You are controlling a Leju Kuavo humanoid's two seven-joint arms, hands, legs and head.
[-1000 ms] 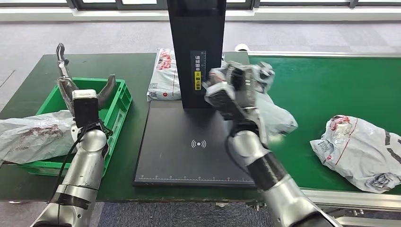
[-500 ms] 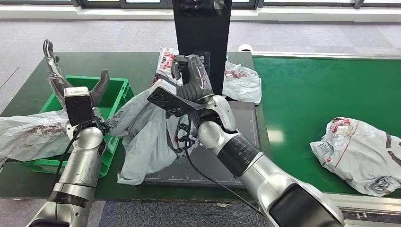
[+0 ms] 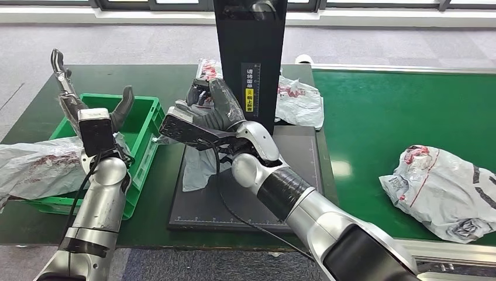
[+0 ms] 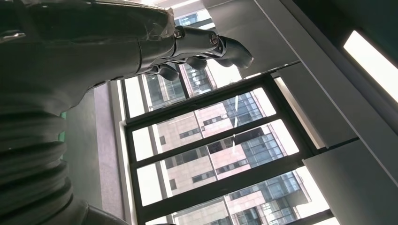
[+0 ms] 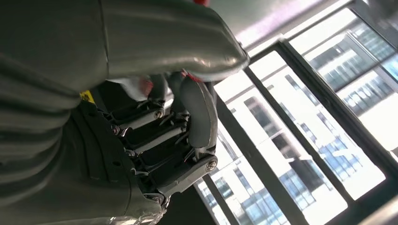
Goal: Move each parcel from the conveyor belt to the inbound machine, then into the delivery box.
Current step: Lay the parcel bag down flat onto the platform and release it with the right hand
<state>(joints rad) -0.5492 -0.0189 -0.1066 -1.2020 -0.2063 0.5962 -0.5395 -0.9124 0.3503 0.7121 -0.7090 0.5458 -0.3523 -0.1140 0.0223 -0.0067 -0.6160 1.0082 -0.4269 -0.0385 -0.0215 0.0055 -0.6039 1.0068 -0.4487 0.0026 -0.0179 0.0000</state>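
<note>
Green tabletop carries the black scanner plate (image 3: 251, 193); over its left edge the right hand (image 3: 205, 117) clamps a grey parcel (image 3: 197, 167) hanging below its fingers. Left hand (image 3: 88, 102), fingers spread, hovers above the green crate (image 3: 146, 126) just beside.

The belt (image 3: 403, 111) is green; the bench (image 3: 158, 79) is darker green. The crate (image 3: 143, 126) is bright green. The parcels (image 3: 444, 181) are pale grey with red and black print. The machine (image 3: 250, 41) is black with a yellow label (image 3: 245, 96). Both arms (image 3: 102, 205) are silver.
</note>
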